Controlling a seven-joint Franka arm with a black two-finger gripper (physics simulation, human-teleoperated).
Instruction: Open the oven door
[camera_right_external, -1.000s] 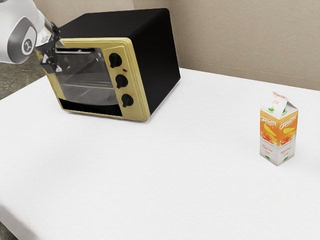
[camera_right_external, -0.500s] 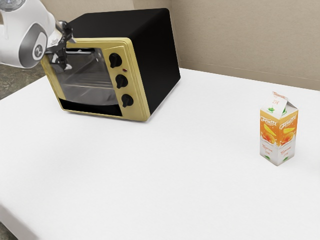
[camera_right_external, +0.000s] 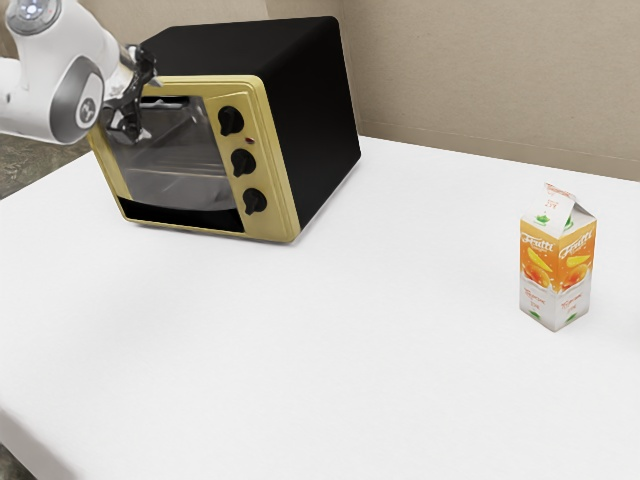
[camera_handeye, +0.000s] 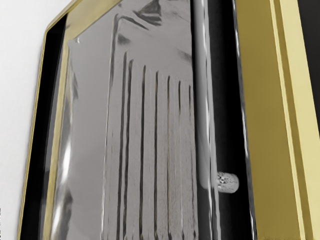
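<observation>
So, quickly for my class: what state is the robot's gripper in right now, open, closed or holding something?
Gripper: open, holding nothing, near the silver bar handle of the black-and-gold toaster oven.

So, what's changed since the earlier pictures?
My gripper has moved toward the exterior view's right, along the handle; it is open, with nothing taken hold of or let go. The oven door is still shut; the oven and juice carton haven't moved.

Hand (camera_right_external: 151, 109) with fingers (camera_right_external: 146, 134) apart
</observation>
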